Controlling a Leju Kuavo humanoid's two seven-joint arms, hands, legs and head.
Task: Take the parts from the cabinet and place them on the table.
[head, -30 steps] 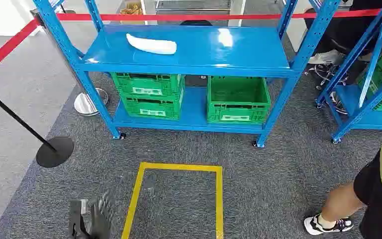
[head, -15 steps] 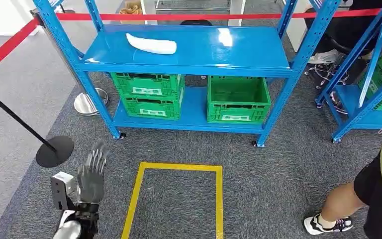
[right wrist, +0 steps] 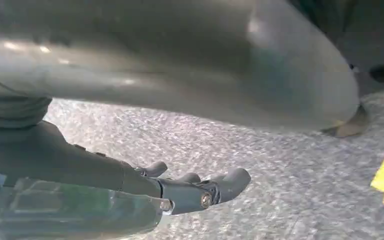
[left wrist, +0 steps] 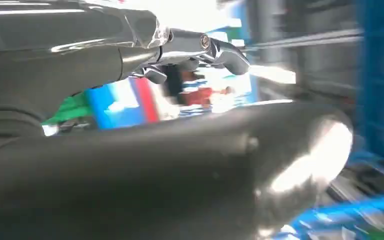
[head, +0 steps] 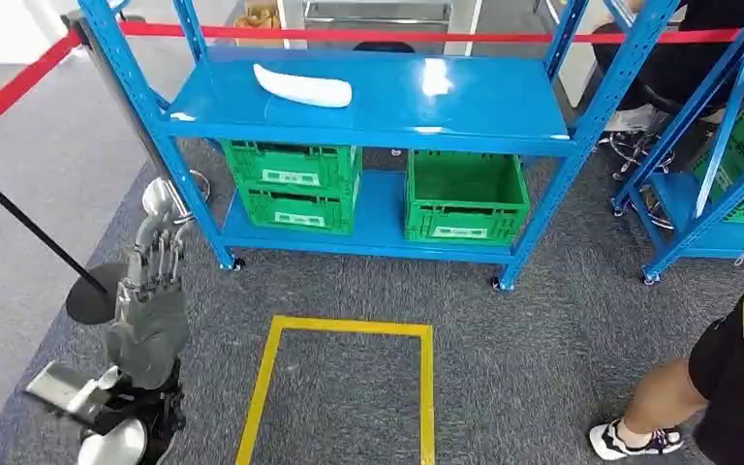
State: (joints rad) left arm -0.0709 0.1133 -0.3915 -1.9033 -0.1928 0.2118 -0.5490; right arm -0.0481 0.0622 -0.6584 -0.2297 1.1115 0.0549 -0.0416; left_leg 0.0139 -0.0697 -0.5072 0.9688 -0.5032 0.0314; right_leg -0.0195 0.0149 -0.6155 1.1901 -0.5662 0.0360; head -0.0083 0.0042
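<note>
Shelving (head: 368, 116) in blue stands ahead of me, with the white part (head: 303, 85) lying on its upper shelf, left of centre. My left hand (head: 147, 315) is raised near the rack's left post, fingers straight, apart and empty. My right hand (right wrist: 130, 185) hangs over grey carpet, fingers loosely extended, holding nothing.

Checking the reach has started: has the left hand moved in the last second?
Yes. The left hand has risen from the carpet beside the yellow floor square towards the blue rack's front-left post.
</note>
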